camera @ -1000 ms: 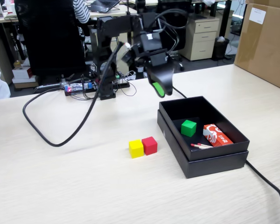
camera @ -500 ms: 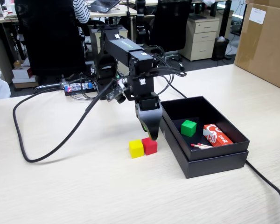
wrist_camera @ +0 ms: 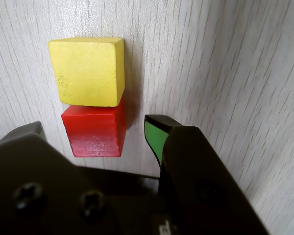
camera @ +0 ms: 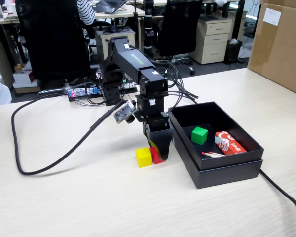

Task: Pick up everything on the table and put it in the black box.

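Inside the black box (camera: 214, 170), right of the arm, the green cube (camera: 200, 135), packet and matchsticks are already stowed; the yellow cube (camera: 143, 157) and red cube (camera: 157, 154) remain touching on the desk (camera: 64, 197), so more than half is done. Since the earlier frames the arm has swung from above the box and descended, and its fingers (wrist_camera: 112, 134) now stand open astride the red cube, not yet closed.
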{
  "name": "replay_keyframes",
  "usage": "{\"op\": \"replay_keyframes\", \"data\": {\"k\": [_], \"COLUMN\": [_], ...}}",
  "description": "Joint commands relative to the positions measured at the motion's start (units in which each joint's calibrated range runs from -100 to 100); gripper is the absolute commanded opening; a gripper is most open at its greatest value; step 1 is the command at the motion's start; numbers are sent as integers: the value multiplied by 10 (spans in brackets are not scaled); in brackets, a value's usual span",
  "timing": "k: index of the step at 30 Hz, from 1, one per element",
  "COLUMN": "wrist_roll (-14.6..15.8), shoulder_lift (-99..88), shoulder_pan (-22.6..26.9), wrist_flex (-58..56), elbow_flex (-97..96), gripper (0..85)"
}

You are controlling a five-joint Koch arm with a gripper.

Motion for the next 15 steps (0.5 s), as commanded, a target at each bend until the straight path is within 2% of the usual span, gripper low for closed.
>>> {"op": "replay_keyframes", "data": {"k": [1,5,9,11,15], "wrist_roll": [-4,-4,0,2,8], "shoulder_lift": [-7,7,0,-9,-132], "shoulder_pan": [-6,-9,-10,-9,4], "wrist_flex": [1,1,1,1,-1], "elbow_flex": [41,56,65,65,21], "gripper": [372,251,43,11,11]}}
